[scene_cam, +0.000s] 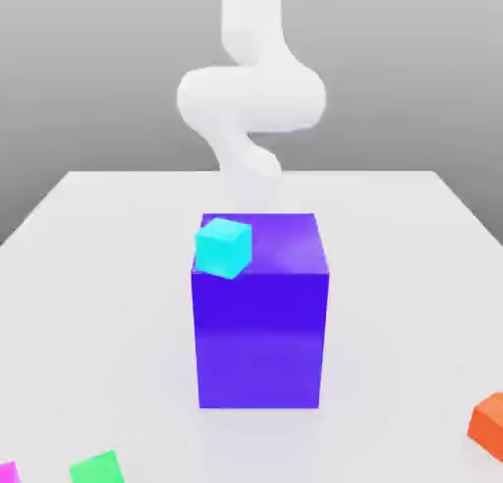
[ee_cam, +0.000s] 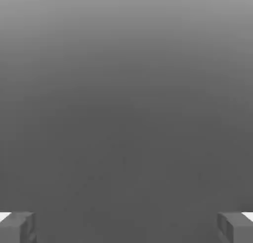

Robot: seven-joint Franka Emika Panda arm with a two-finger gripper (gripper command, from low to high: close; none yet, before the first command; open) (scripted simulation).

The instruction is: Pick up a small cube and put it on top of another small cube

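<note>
Currently, the claw stands wide open, holding nothing; the cyan cube overlaps the blue block's top towards the exterior view's left, contact unclear; on the worktop, the magenta cube and green cube lie near left, the orange cube near right.

My gripper: open, two fingers set wide apart, one at each side edge of frame. Finger blocks dark grey, squared, their inner faces mottled. Small white patch beside each finger, at outer edge. Between my fingers: nothing held, plain grey expanse. Tone of expanse uneven: lighter grey band along one edge, darkening smoothly toward fingers. Nature of grey surface: cannot tell.
</note>
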